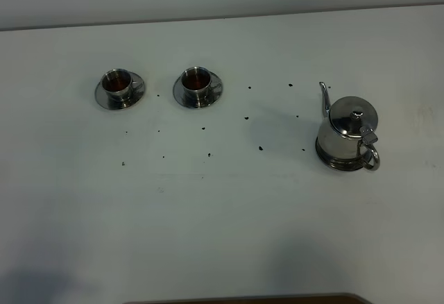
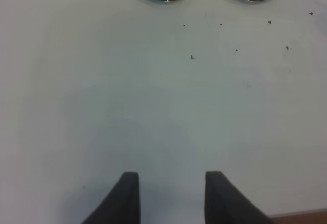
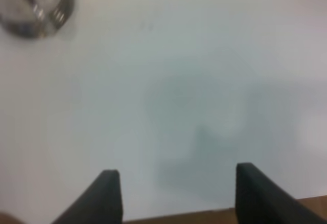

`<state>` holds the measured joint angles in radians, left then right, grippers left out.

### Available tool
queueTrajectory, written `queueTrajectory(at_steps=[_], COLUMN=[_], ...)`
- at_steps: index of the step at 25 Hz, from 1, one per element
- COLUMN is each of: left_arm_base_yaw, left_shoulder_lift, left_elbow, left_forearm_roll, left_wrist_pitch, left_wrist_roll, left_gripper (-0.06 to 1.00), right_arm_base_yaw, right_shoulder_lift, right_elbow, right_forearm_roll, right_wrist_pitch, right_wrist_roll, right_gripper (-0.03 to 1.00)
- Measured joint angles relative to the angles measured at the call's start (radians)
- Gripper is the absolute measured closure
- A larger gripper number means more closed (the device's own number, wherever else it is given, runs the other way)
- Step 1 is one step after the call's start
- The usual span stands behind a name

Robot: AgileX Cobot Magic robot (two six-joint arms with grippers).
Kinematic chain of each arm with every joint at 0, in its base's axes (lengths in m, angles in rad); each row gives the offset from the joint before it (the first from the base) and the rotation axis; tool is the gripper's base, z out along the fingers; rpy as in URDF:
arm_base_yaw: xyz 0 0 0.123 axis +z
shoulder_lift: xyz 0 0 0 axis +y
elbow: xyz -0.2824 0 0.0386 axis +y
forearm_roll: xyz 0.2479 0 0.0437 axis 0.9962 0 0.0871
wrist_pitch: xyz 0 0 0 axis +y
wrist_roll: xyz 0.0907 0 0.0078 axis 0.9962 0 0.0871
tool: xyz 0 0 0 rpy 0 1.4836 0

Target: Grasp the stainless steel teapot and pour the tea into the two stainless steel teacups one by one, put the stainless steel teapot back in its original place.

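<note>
On the white table [image 1: 222, 214], teapot [image 1: 349, 135] spout points away; both arms' fingers spread, empty.

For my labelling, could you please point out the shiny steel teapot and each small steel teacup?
shiny steel teapot [image 1: 349, 132], exterior high view, domed lid and body.
left small steel teacup [image 1: 117, 83], exterior high view, rim.
right small steel teacup [image 1: 196, 80], exterior high view, rim.

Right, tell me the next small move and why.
Probably none beyond keeping both arms back: both teacups hold dark tea, the teapot stands upright on its disc, and the right gripper and left gripper are open, holding nothing.
</note>
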<state>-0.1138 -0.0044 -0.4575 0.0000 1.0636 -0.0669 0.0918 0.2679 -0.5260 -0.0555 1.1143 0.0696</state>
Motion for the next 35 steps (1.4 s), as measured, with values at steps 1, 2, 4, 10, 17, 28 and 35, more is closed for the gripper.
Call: queueTrajectory(at_steps=[1, 2, 4, 10, 17, 28, 35], left_arm_base_yaw=[0.000, 0.000, 0.000, 0.000, 0.000, 0.000, 0.000], left_shoulder_lift=[0.000, 0.000, 0.000, 0.000, 0.000, 0.000, 0.000], left_elbow=[0.000, 0.000, 0.000, 0.000, 0.000, 0.000, 0.000], left_forearm_roll=[0.000, 0.000, 0.000, 0.000, 0.000, 0.000, 0.000], left_wrist_pitch=[0.000, 0.000, 0.000, 0.000, 0.000, 0.000, 0.000], left_wrist_roll=[0.000, 0.000, 0.000, 0.000, 0.000, 0.000, 0.000], left_gripper=[0.58, 0.58, 0.58, 0.58, 0.58, 0.58, 0.58], right_arm_base_yaw=[-0.017, -0.035, -0.062, -0.120, -0.138, -0.138, -0.138], right_shoulder_lift=[-0.030, -0.054, -0.108, -0.247, -0.275, -0.275, -0.275], right_elbow=[0.000, 0.000, 0.000, 0.001, 0.002, 0.002, 0.002], right_forearm_roll=[0.000, 0.000, 0.000, 0.000, 0.002, 0.002, 0.002], right_wrist_pitch=[0.000, 0.000, 0.001, 0.001, 0.001, 0.001, 0.001], right_wrist_roll=[0.000, 0.000, 0.000, 0.000, 0.000, 0.000, 0.000], right_gripper=[0.48, 0.48, 0.48, 0.48, 0.48, 0.48, 0.48])
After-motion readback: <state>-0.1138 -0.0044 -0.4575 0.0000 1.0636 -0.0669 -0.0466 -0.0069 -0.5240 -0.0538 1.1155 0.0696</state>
